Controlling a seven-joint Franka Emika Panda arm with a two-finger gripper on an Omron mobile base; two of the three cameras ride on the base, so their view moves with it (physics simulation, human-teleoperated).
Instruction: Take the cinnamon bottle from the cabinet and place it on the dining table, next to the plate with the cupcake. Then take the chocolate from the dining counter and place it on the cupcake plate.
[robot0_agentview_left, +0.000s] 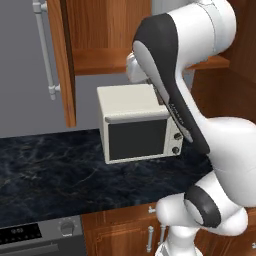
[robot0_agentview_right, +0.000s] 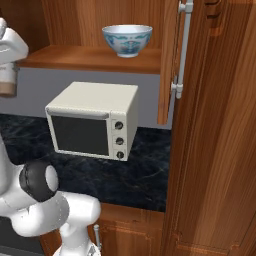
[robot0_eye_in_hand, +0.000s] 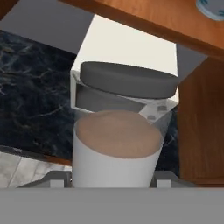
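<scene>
In the left base view, an open cabinet door (robot0_agentview_left: 64, 60) with a long metal handle (robot0_agentview_left: 44, 47) hangs at the left, above a dark marbled worktop (robot0_agentview_left: 50, 170). Below the worktop's front edge, an oven control panel (robot0_agentview_left: 35, 234) shows at the lower left. A cream toaster oven (robot0_agentview_left: 137, 122) stands on the worktop against the grey wall, below the wooden cabinet shelf (robot0_agentview_left: 100, 62). The white arm crosses in front of the oven's right side and hides the hand.

In the right base view, the cinnamon bottle (robot0_agentview_right: 7, 80) shows at the far left edge, held up in the air under the arm's white wrist, above the worktop and left of the toaster oven, just below shelf level. On the shelf above the oven sits a blue-and-white bowl (robot0_agentview_right: 127, 40). To the right hangs the other open cabinet door (robot0_agentview_right: 170, 60), and a tall wooden cabinet (robot0_agentview_right: 220, 130) takes up the right side.

In the hand view, the bottle fills the middle: clear walls, brown powder inside, a dark grey cap at the far end. The tool (robot0_eye_in_hand: 113, 179) is partly closed on the bottle, one finger tip (robot0_eye_in_hand: 56, 178) at its left side and the other at its right, touching the bottle's body.
</scene>
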